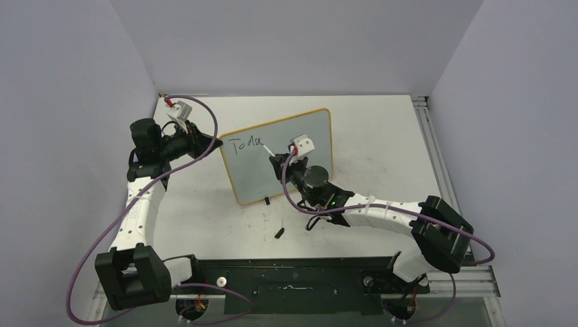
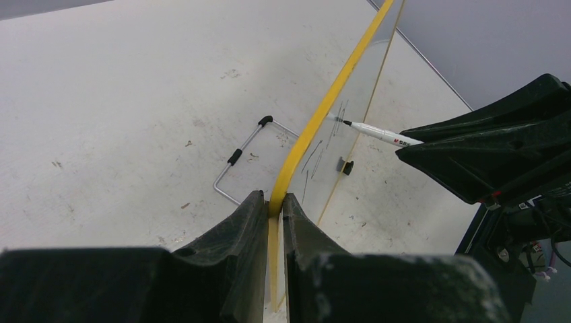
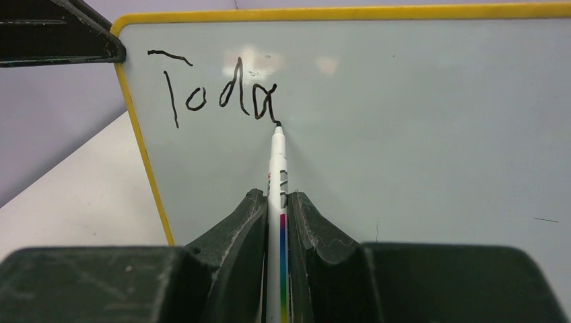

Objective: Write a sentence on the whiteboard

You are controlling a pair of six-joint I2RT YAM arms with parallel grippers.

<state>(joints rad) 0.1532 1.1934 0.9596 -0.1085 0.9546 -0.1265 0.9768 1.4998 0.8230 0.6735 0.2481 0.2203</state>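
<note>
Whiteboard (image 1: 253, 176): standing, mid table (image 1: 382, 136), L edge pinched in left gripper (image 2: 275, 202). Sentence (image 3: 222, 94): "Toda" only, top-L of face. Right gripper (image 3: 277, 202): clamped on marker (image 3: 277, 158), tip touching board at last "a", straight ahead of fingers.

The whiteboard (image 1: 253, 174) has a pale grey-white glossy face inside a thin yellow frame. The lettering (image 3: 237, 87) on it, "Toda", is thin and black. The marker pen (image 3: 277, 168) is white with a black tip, red print and a strip of rainbow bands. The left claw (image 2: 275, 202) and the right claw (image 3: 277, 202) are matt black. The desk (image 1: 368, 122) is white, flecked with dark scuffs. The cables (image 1: 88, 252) are purple. The wire stand (image 2: 236, 158) is silver with black sleeves.
</note>
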